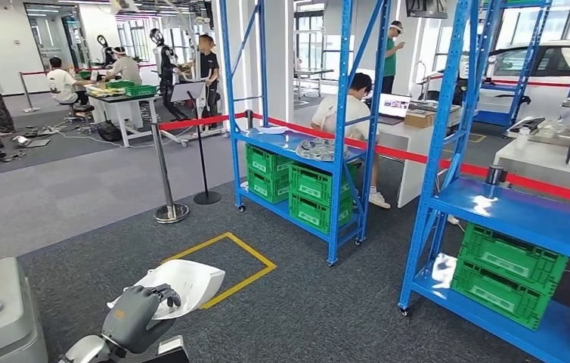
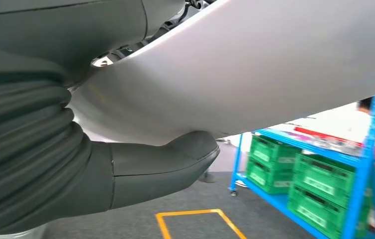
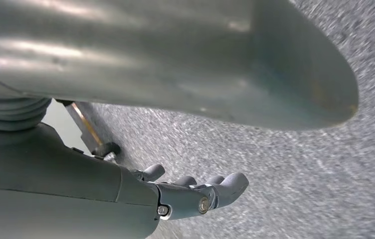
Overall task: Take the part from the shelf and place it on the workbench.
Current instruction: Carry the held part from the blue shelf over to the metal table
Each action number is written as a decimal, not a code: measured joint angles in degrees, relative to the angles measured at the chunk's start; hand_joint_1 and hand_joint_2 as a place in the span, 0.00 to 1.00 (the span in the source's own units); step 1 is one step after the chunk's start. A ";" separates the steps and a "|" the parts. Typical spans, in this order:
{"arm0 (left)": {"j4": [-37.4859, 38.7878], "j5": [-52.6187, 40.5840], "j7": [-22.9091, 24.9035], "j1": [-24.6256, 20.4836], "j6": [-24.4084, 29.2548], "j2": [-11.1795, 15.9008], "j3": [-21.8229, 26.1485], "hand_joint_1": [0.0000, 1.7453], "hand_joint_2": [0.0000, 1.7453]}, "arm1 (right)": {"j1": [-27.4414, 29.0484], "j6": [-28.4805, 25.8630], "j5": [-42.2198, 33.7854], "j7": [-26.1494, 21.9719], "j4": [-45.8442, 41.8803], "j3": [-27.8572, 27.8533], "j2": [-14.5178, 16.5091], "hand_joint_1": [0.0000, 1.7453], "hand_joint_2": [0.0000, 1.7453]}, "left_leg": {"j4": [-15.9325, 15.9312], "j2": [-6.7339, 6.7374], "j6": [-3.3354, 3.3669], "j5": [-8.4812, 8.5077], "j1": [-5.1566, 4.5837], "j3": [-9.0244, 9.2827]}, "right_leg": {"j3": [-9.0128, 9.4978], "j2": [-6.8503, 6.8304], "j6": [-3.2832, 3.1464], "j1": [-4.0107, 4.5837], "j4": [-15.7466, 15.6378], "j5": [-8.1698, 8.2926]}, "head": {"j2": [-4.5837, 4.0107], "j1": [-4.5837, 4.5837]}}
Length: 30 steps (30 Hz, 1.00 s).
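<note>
The part (image 1: 185,278) is a white, curved plastic shell. My left hand (image 1: 142,306) grips it from the near side at the lower left of the head view, above the dark carpet. In the left wrist view the part (image 2: 255,74) spans the frame, with my grey thumb (image 2: 165,164) pressed against its underside. My right hand (image 3: 195,191) hangs over the speckled carpet, its fingers loosely extended and holding nothing. The corner of a grey bench (image 1: 2,321) with a small item on it shows at the bottom left.
A blue shelf rack (image 1: 297,151) with green crates (image 1: 308,197) stands ahead, and a second rack (image 1: 524,219) at right. A yellow floor outline (image 1: 229,265) lies in front of me. A stanchion (image 1: 168,212) carries red belts. Several people work at desks behind.
</note>
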 joint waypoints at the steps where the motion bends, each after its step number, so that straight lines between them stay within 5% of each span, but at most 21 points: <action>1: 0.16 0.01 0.00 -0.13 0.01 -0.08 0.03 1.00 1.00 | -0.02 -0.02 -0.02 -0.01 0.00 -0.02 -0.01 0.00 0.00 | -1.28 0.50 0.37 0.19 -0.15 0.65 | 0.08 -0.55 0.46 0.05 0.16 -0.19 | 0.00 0.02; 4: 0.62 0.05 0.02 -0.50 0.01 0.01 0.24 1.00 1.00 | -0.18 -0.05 -0.05 -0.03 0.01 -0.04 0.14 0.00 0.00 | -1.49 -1.49 1.92 0.43 -0.48 0.35 | 0.56 -1.80 1.73 -0.27 0.19 -0.51 | 0.00 0.10; 6: 0.82 0.08 0.08 -0.86 0.03 0.03 0.34 1.00 1.00 | -0.26 -0.05 -0.06 -0.04 0.01 -0.05 0.26 0.00 0.00 | -1.70 -2.93 2.69 0.76 -0.36 0.36 | -0.43 0.87 2.27 -0.60 2.85 -2.39 | 0.00 0.14; 8: 1.08 0.22 0.20 -1.10 0.04 -0.17 0.38 1.00 1.00 | -0.13 -0.05 -0.05 0.04 0.01 -0.08 0.30 0.00 0.00 | -1.76 -4.36 3.18 0.91 -0.41 0.26 | -3.80 4.39 2.33 -0.57 9.83 -5.79 | 0.00 0.17; 10: 1.55 0.38 0.62 -1.12 0.11 -0.32 0.39 1.00 1.00 | 0.07 -0.05 -0.05 0.30 0.01 -0.21 0.30 0.00 0.00 | -1.72 -6.03 3.40 0.95 -0.71 0.18 | -7.30 5.46 1.94 -0.17 16.05 -7.55 | 0.00 0.19; 11: 1.85 0.29 1.07 -1.13 0.25 -0.26 0.40 1.00 1.00 | 0.12 -0.03 -0.04 0.45 0.01 -0.29 0.30 0.00 0.00 | -1.69 -6.91 3.46 0.98 -0.89 0.16 | -7.90 5.68 1.55 0.07 16.45 -6.90 | 0.00 0.19; 15: 3.08 -0.37 3.50 -1.65 0.56 0.57 0.63 1.00 1.00 | 0.11 0.06 0.23 0.28 0.01 -0.38 0.22 0.00 0.00 | -1.69 -9.92 3.24 1.20 -1.13 0.08 | -2.45 9.01 -0.37 1.11 3.07 0.14 | 0.00 0.19; 17: 3.81 -0.90 4.80 -1.79 1.00 1.49 0.93 1.00 1.00 | 0.05 0.11 0.62 -0.03 0.01 -0.38 0.14 0.00 0.00 | -1.90 -11.14 2.72 1.38 -1.06 -0.05 | -1.11 9.65 -0.82 1.48 0.19 0.66 | 0.00 0.19; 19: 4.49 -1.76 6.02 -1.75 1.95 2.96 1.16 1.00 1.00 | -0.12 0.28 1.02 -0.10 0.01 -0.38 0.15 0.00 0.00 | -2.17 -11.86 2.09 1.56 -1.02 -0.22 | -0.67 8.29 -1.22 1.41 -0.46 1.01 | 0.00 0.19; 21: 5.17 -2.22 6.74 -1.76 2.72 4.59 1.36 1.00 1.00 | -0.19 0.42 1.29 0.01 0.01 -0.38 0.22 0.00 0.00 | -0.35 -9.46 1.60 0.26 -1.35 -1.21 | -0.06 7.08 -1.74 1.09 -1.51 1.59 | 0.00 0.11; 23: 5.99 -2.56 7.71 -1.74 3.47 5.79 1.64 1.00 1.00 | 0.00 0.45 1.43 0.17 0.01 -0.38 0.26 0.00 0.00 | 5.77 -5.82 1.16 -3.13 -1.48 -4.09 | 0.19 5.80 -2.13 1.02 -1.96 1.75 | 0.00 0.02; 25: 6.97 -3.52 9.56 -1.56 4.86 6.66 1.85 1.00 1.00 | 0.23 0.45 1.44 0.27 0.01 -0.38 0.27 0.00 0.00 | 12.20 -4.46 0.61 -5.59 -1.05 -7.25 | 0.18 4.30 -2.27 0.98 -1.88 1.54 | 0.00 0.00; 26: 7.47 -4.30 10.76 -1.48 5.79 7.18 1.89 1.00 1.00 | 0.27 0.44 1.44 0.31 0.01 -0.38 0.30 0.00 0.00 | 13.09 -4.17 0.31 -5.42 -0.79 -7.71 | 0.17 3.55 -2.22 0.92 -1.76 1.37 | 0.00 0.00; 28: 8.21 -6.21 13.52 -1.51 7.87 8.33 1.92 1.00 1.00 | 0.25 0.39 1.44 0.46 0.01 -0.38 0.44 0.00 0.00 | 8.40 -3.14 -0.24 -2.36 -0.36 -5.26 | 0.17 2.19 -1.87 0.69 -1.23 0.85 | 0.00 0.00; 30: 8.69 -8.28 16.49 -1.83 9.72 9.49 1.97 1.00 1.00 | 0.22 0.33 1.43 0.64 0.01 -0.38 0.60 0.00 0.00 | 1.10 -0.46 -0.31 0.35 -0.34 -1.47 | 0.14 1.02 -1.24 0.74 -0.26 -0.01 | 0.00 -0.01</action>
